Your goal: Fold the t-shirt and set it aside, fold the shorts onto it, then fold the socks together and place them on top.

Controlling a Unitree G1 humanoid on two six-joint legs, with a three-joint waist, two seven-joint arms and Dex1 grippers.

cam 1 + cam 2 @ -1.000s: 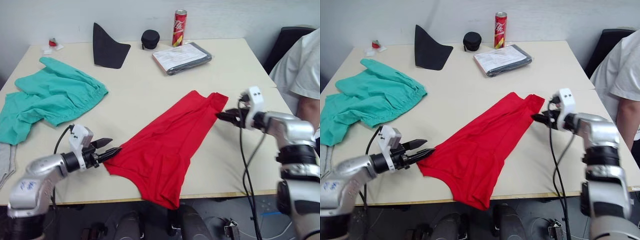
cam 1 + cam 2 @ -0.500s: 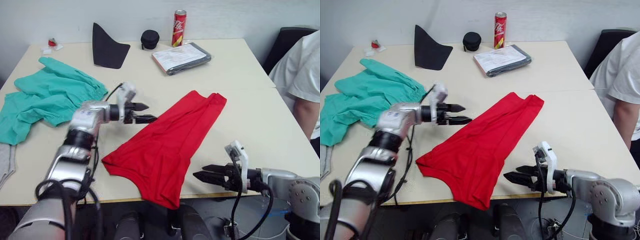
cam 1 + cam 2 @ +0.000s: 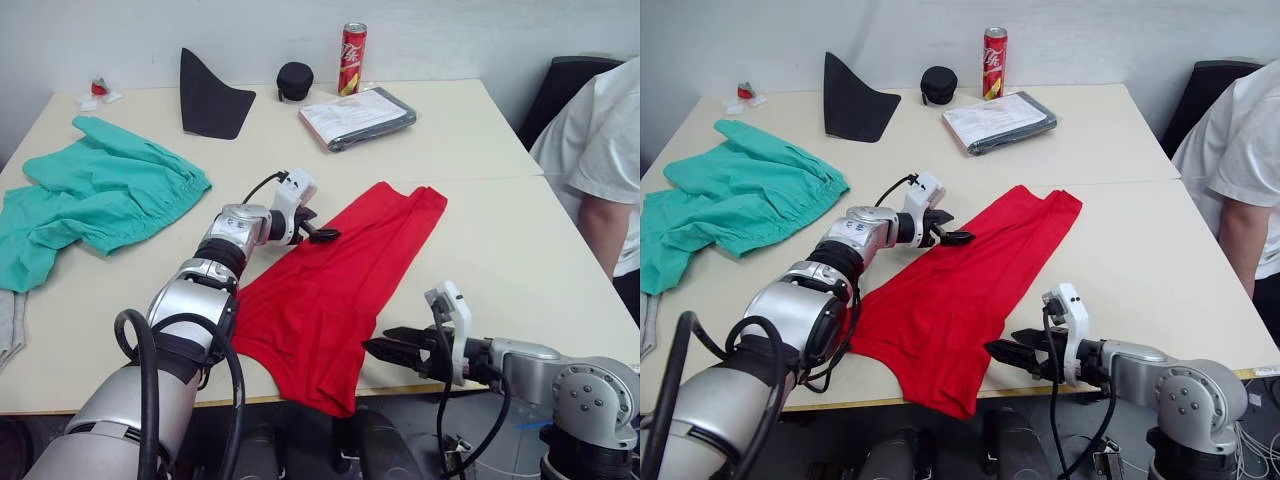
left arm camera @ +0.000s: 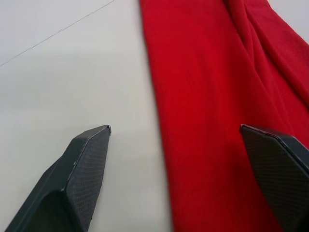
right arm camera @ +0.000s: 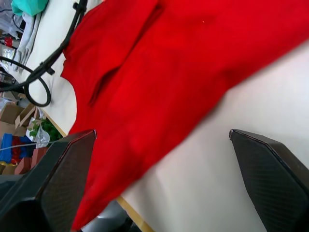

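my left pincer (image 3: 322, 236) hangs wide open and empty at the t-shirt (image 3: 335, 290)'s long edge, centre frame; my right pincer (image 3: 380, 347), also spread and empty, sits by the shoulder end at the counter (image 3: 500, 250)'s near edge. the shirt lies diagonally, half-folded. i'd pinch both edges cleanly, then lift evenly.

Both head cams are looking forward and down over the counter (image 3: 520, 240), sharing nearly the same scene, just slightly offset sideways. The left wrist cam is sitting super close, staring past the left tool (image 4: 176, 169) at the t-shirt (image 4: 217, 121) edge. The right wrist cam is looking along the right tool (image 5: 161, 179) over the same shirt toward the counter's near edge.
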